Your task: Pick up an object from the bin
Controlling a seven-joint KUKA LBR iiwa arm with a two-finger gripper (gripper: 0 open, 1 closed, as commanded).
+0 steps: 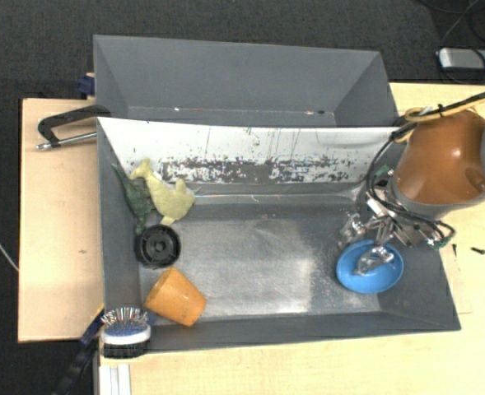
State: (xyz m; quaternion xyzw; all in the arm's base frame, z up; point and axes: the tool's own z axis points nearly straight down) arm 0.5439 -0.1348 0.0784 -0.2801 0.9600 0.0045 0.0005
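A round blue dish [356, 280] lies flat on the bin [267, 257] floor. It sits near the right front corner.

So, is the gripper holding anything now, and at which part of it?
It cannot be told. The gripper sits over the middle of the round blue disc at the right end of the grey metal bin; no hold is visible.
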